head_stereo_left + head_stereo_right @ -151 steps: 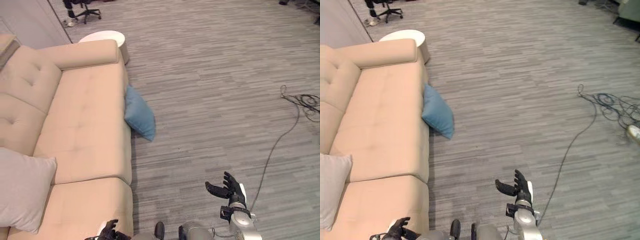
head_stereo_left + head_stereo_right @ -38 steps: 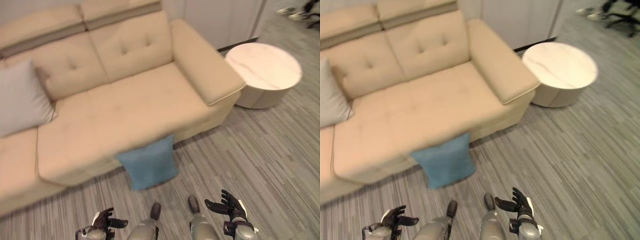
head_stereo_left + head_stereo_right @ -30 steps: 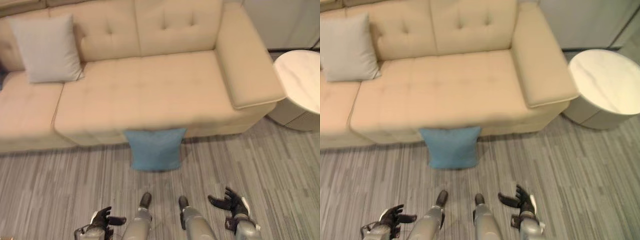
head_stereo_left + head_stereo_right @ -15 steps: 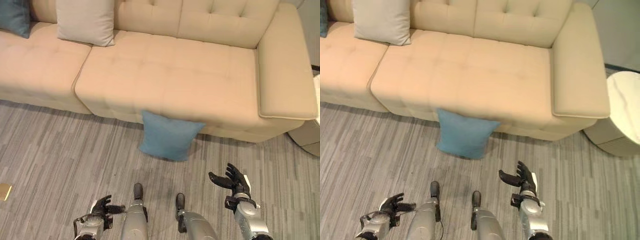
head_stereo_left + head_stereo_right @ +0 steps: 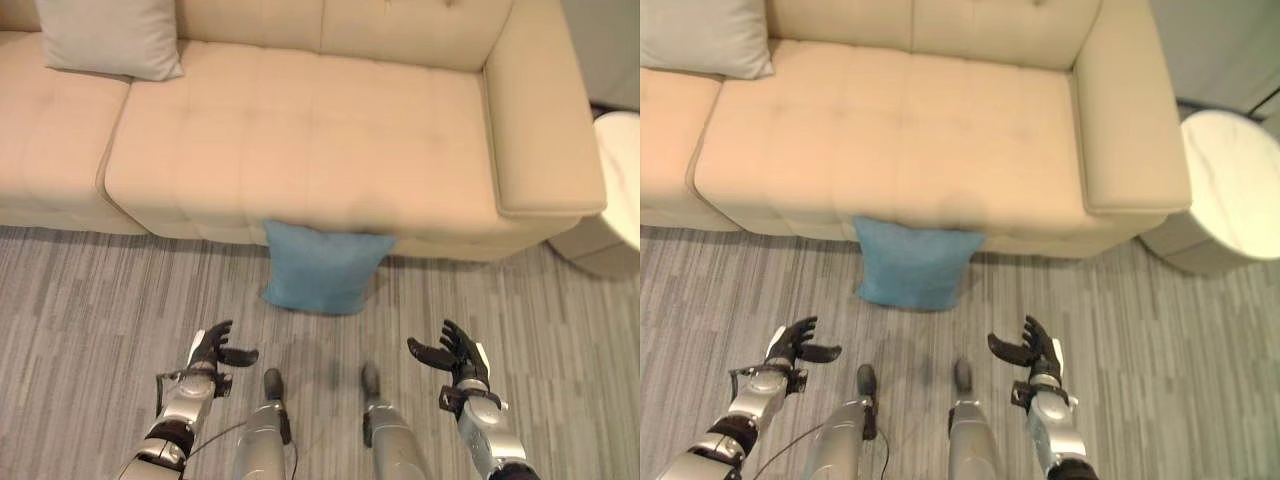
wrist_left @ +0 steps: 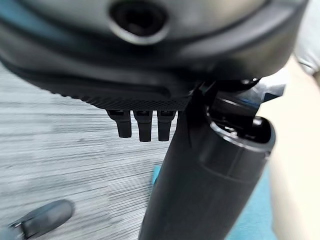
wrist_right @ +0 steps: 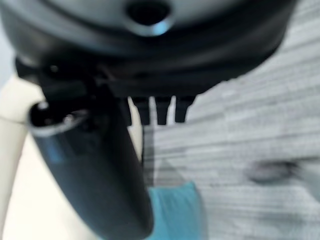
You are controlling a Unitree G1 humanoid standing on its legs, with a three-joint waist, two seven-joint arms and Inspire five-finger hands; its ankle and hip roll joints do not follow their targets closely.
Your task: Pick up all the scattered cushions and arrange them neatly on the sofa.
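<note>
- Sofa (image 5: pixel 300 130): well ahead of both hands, broad beige seat bare for most of its width; best treated as the drop zone, with the open stretch of seat straight ahead the likely easiest landing place.
- Grey cushion (image 5: pixel 108 38): far ahead and off to the left of the left hand, propped against the sofa back; already placed, so probably best left alone and used as a line to match.
- Blue cushion (image 5: pixel 322 268): on the floor between and ahead of the two hands, top edge leaning against the sofa front; not yet touched; worth approaching from both sides at once, since a soft thing like this would likely sag or twist under a one-sided grip.
- Left hand (image 5: pixel 212 350): well above the floor, short of the blue cushion; fingers spread and relaxed, holding nothing; should probably reach for the cushion's left edge.
- Right hand (image 5: pixel 1032 355): higher than the left, likewise spread wide and empty; same advice for the right edge; then lift clear of the seat lip before setting down.
</note>
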